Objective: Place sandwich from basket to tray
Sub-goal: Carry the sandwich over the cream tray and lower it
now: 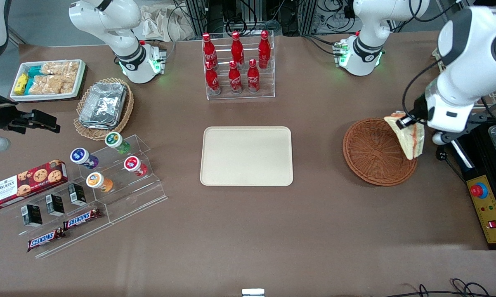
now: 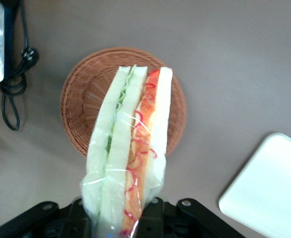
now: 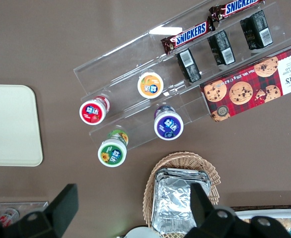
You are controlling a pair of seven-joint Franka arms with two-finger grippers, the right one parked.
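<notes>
Claw [image 1: 405,121] grips sandwich [image 1: 409,138] (lifted) above basket [image 1: 369,154] rim, tray [image 1: 246,156] apart.

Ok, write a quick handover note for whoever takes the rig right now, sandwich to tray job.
Gripper: shut on the sandwich, holding it in the air above the basket's edge nearest the working arm.
Basket: holds nothing now, toward the working arm's end of the table.
Tray: bare, mid-table, nearer the front camera than the rack of red bottles.
Done: sandwich gripped and lifted out.
Left: carry it over to the tray, lower it, let go.
</notes>
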